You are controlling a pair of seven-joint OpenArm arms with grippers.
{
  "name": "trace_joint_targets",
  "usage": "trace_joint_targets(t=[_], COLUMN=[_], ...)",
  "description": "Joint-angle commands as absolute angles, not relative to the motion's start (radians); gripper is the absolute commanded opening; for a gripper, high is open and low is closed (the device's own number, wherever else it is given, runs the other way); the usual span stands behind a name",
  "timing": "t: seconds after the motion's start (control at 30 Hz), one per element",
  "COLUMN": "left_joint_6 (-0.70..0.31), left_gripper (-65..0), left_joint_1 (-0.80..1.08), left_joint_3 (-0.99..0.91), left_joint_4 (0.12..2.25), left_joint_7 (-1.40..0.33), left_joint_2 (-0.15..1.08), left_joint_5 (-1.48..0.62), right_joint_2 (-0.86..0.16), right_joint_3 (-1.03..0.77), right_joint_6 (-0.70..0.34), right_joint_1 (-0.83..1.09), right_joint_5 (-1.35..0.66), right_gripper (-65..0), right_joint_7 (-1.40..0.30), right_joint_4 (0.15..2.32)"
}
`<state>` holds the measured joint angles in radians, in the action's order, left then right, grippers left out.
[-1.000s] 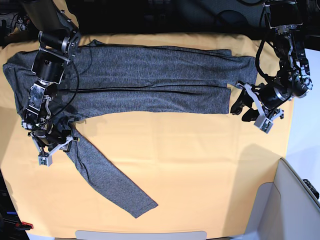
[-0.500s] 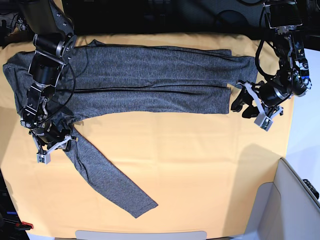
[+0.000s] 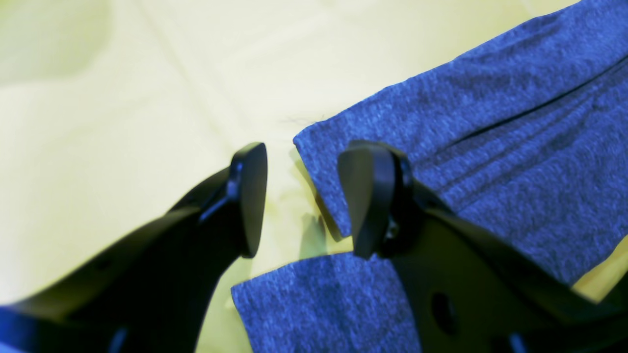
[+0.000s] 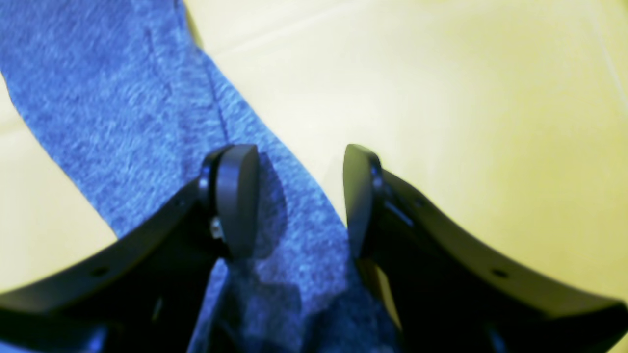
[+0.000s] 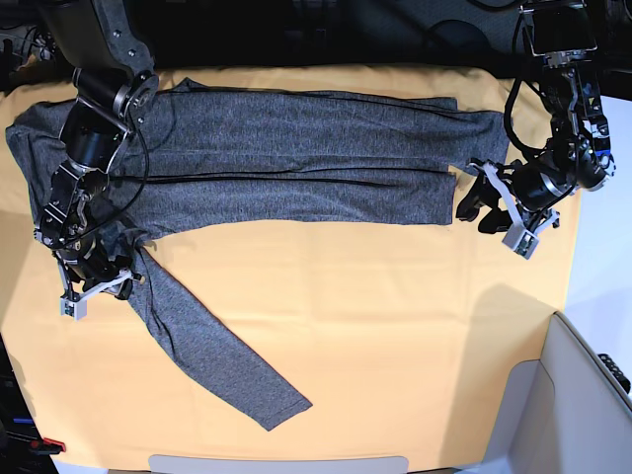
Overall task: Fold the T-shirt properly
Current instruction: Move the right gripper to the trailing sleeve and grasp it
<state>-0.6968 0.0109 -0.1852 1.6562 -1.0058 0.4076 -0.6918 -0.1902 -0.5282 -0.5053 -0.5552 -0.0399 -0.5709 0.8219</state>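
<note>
Partly folded: heathered dark grey long-sleeved knit T-shirt (image 5: 296,158) doubled lengthwise, one sleeve trailing across yellow-orange desk cloth (image 5: 395,326), left claw (image 3: 304,196) and right claw (image 4: 299,196) both apart, gripping nothing.

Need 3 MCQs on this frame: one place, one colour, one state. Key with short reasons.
1. Where does the free sleeve of the T-shirt lie?
A. Folded onto the body
B. Stretched diagonally over the cloth toward the near edge
C. Hanging off the table

2. What colour is the table cloth?
A. Yellow-orange
B. White
C. Green

3. How do the left gripper's jaws stand?
A. Clamped on a sleeve
B. Shut, empty
C. Open, beside the shirt's corner

Key: 1 B, the base view shows the sleeve running out from the body. 2 A, the cloth shows yellow-orange around the shirt. 3 C, the left wrist view shows a gap between the fingers with cloth behind it.
</note>
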Motion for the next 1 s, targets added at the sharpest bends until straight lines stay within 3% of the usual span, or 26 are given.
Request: trace_joint_targets(t=[0.0, 0.2, 0.37, 0.43, 0.63, 0.97], left_joint_6=[-0.698, -0.698, -0.698, -0.698, -0.698, -0.698], left_gripper=[-38.3, -38.3, -38.3, -38.3, -38.3, -38.3], left_joint_1=[-0.004, -0.004, -0.004, -0.004, -0.004, -0.004], left_joint_3=[-0.191, -0.189, -0.189, -0.189, -0.189, -0.191], left_joint_4=[1.67, 1.67, 1.67, 1.67, 1.67, 1.67], left_joint_7=[-0.987, -0.987, -0.987, -0.987, -0.987, -0.987], left_joint_2=[0.42, 0.42, 0.42, 0.42, 0.42, 0.42], left_joint_5=[-0.708, -0.708, -0.708, -0.708, -0.708, -0.708], right_joint_2=[-0.2, -0.197, -0.196, -0.196, -0.196, -0.159], right_joint_3=[-0.529, -0.521, -0.507, -0.452, -0.334, -0.268], right_joint_6=[-0.506, -0.506, -0.515, -0.515, -0.515, -0.515], right_joint_1=[-0.582, -0.581, -0.578, -0.576, -0.538, -0.28], right_joint_5=[-0.042, -0.039, -0.038, -0.038, -0.041, -0.039], right_gripper=[-36.9, -39.5, -58.3, -61.4, -65.0, -65.0], right_joint_7=[-0.572, -0.572, -0.573, -0.573, -0.575, -0.579], right_joint_4=[0.812, 0.782, 0.78, 0.782, 0.857, 1.334])
